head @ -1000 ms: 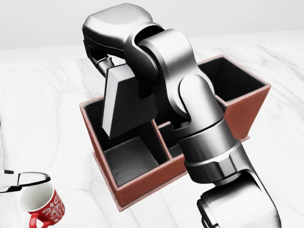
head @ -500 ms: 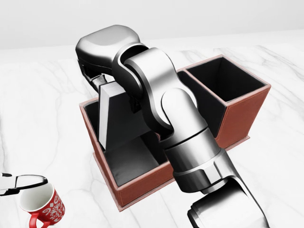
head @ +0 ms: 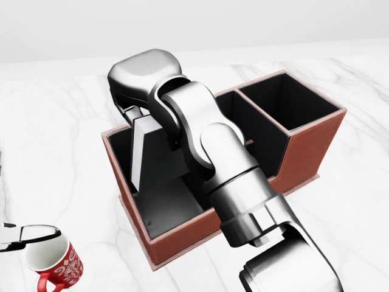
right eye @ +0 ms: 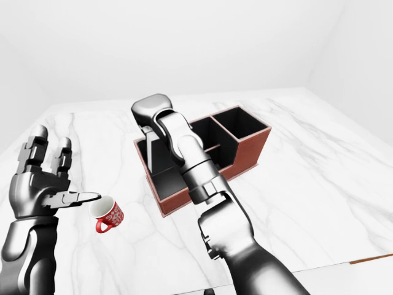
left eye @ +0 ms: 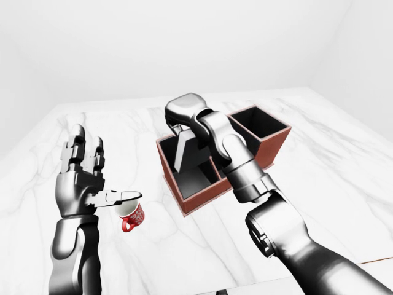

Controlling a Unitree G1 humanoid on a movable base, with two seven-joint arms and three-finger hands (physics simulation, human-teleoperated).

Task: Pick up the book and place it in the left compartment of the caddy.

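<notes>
The book (head: 144, 157) is a grey slab standing nearly upright in the left compartment (head: 165, 210) of the red-brown caddy (head: 307, 149), its lower edge close to the compartment floor. My right hand (head: 135, 114) reaches over the caddy and is shut on the book's top edge; the arm hides part of the middle compartment. The book also shows in the left-eye view (left eye: 183, 153). My left hand (left eye: 81, 177) is open with fingers up, at the left, clear of the caddy.
A red and white mug (head: 53, 261) stands on the white marble table (head: 55, 140) left of the caddy, just under my left thumb (head: 33, 233). The caddy's right compartment (head: 285, 103) is empty.
My right hand has swung left, then slightly right, over the left compartment. The book has turned more upright and sunk lower into it. The left hand and mug have not moved.
</notes>
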